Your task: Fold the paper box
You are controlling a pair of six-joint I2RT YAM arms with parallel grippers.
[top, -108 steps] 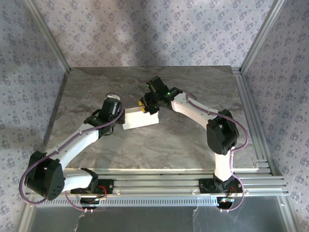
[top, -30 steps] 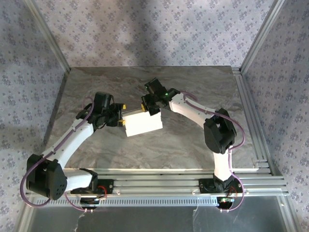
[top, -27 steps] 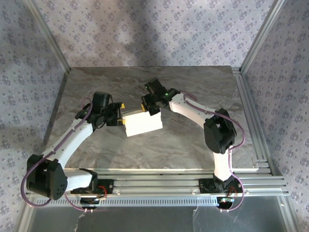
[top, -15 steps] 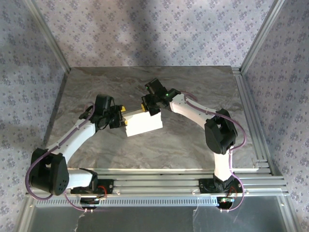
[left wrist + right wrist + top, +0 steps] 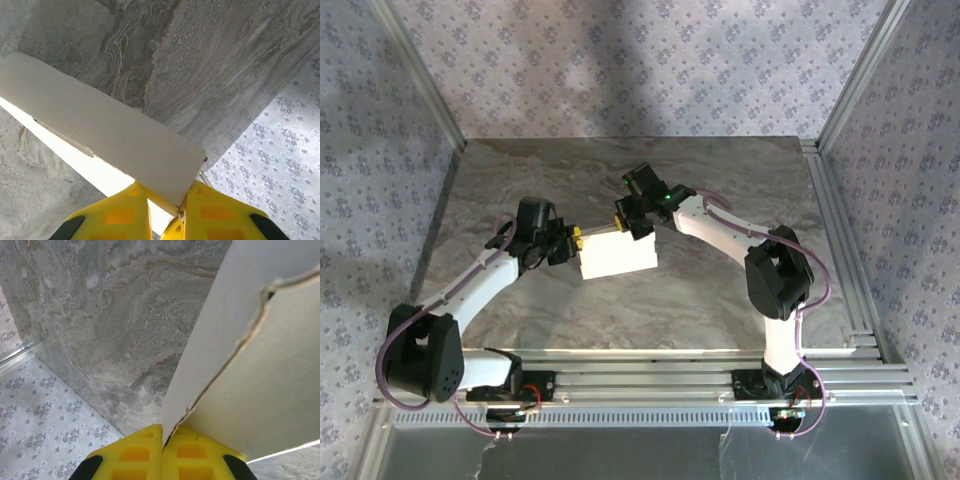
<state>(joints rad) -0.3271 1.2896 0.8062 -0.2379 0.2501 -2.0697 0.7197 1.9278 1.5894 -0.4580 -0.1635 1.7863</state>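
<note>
The paper box [image 5: 618, 255] is a white, partly folded shape held low over the middle of the marbled table. At its left end sits my left gripper [image 5: 576, 240]. In the left wrist view the yellow fingers [image 5: 116, 217] are on both sides of the paper box [image 5: 110, 130] at its near corner, and the left gripper [image 5: 167, 210] is slightly open. My right gripper [image 5: 623, 218] holds the far top edge. In the right wrist view it [image 5: 163, 440] pinches two layers of the paper box [image 5: 260, 390] tightly.
The grey marbled table [image 5: 720, 290] stretches round the box on every side. Aluminium rails [image 5: 840, 240] run along the right side and the near edge. Patterned fabric walls [image 5: 620, 70] close in the back and both sides.
My left gripper stayed at the box's left end and its jaws opened a little. The box shifted slightly to the right. The right gripper stayed in place and closed on the box.
</note>
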